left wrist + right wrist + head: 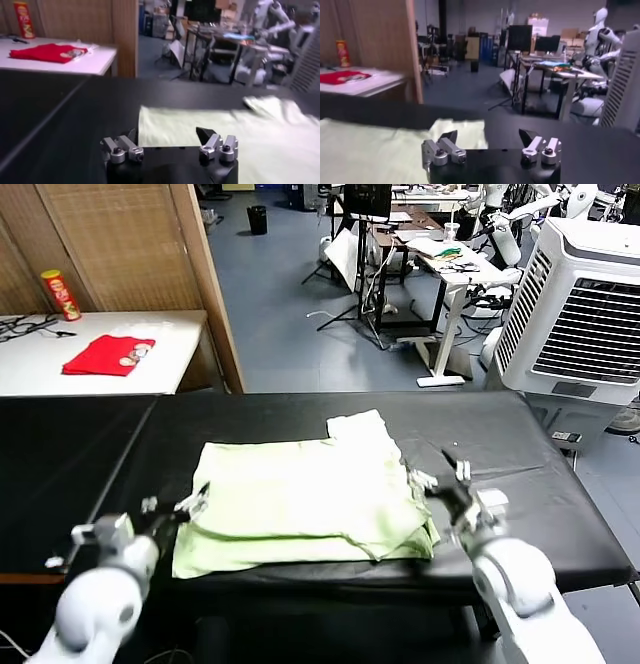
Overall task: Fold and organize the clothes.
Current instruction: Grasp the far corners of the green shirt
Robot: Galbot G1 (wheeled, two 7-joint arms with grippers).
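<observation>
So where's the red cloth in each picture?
Head view: the red cloth lies on the white table at upper left, beyond the black table.
Left wrist view: the red cloth is at upper left, on the same white table.
Right wrist view: the red cloth is a thin strip at far left.
Shared landmark: the red-and-yellow can standing behind it.

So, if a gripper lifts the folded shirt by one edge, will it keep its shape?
Probably not. The shirt lies in soft, uneven layers, so it would likely droop and unfold. It looks thin, so probably light. On the smooth black table a push may slide or bunch it.
</observation>
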